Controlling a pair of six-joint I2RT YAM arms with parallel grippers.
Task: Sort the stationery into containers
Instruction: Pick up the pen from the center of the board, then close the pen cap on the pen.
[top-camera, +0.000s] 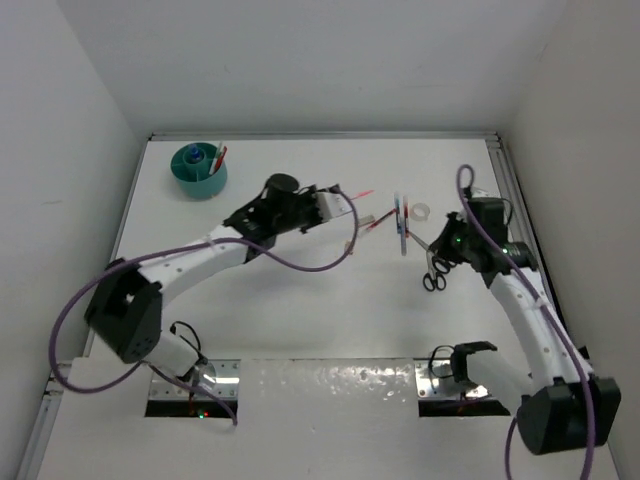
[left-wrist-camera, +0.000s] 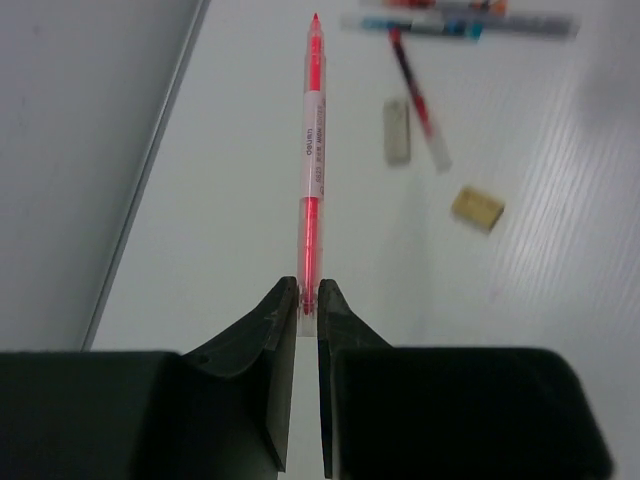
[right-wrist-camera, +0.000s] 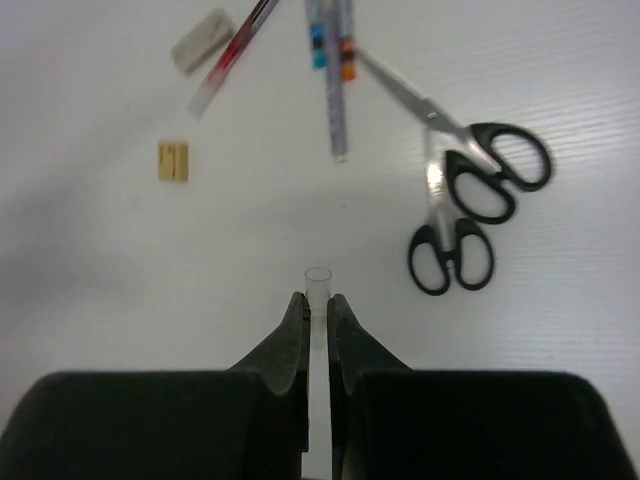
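The white worktop (top-camera: 300, 300) was seen from above, with its near edge partly covered by the arm bases. The left arm (top-camera: 190, 260) was stretched toward the middle of the worktop, and the right arm (top-camera: 530, 310) was bent in from the right side.

The teal tub (top-camera: 200, 183) stood at the far left corner, well apart from everything else. Thin sticks and something blue were seen in it, but its dividers and the compartments could not be made out.

Two pairs of black-handled scissors lay right of centre, the larger pair (right-wrist-camera: 405, 90) touching the smaller pair (right-wrist-camera: 432, 180). In the top view their separate handle loops and silver blades could be made out beside the right arm.

The left pincer (left-wrist-camera: 308, 300) was closed on the end of a red pen (left-wrist-camera: 312, 150), which was held out above the worktop. The pincer's own body was cut off at the picture's lower edge.

A second red pen (left-wrist-camera: 420, 95) lay on the worktop, its far end lost in blur. The grey pens (right-wrist-camera: 335, 80) lay side by side near it, cut off at the top edge.

The right pincer (right-wrist-camera: 317, 305) was closed on a clear tube (right-wrist-camera: 318, 278); what the tube belonged to could not be told.

A white tape roll (top-camera: 413, 211) lay just beyond the pens. A grey eraser (right-wrist-camera: 202, 40) lay beside the second red pen, and a tan eraser (right-wrist-camera: 173, 161) lay near it.
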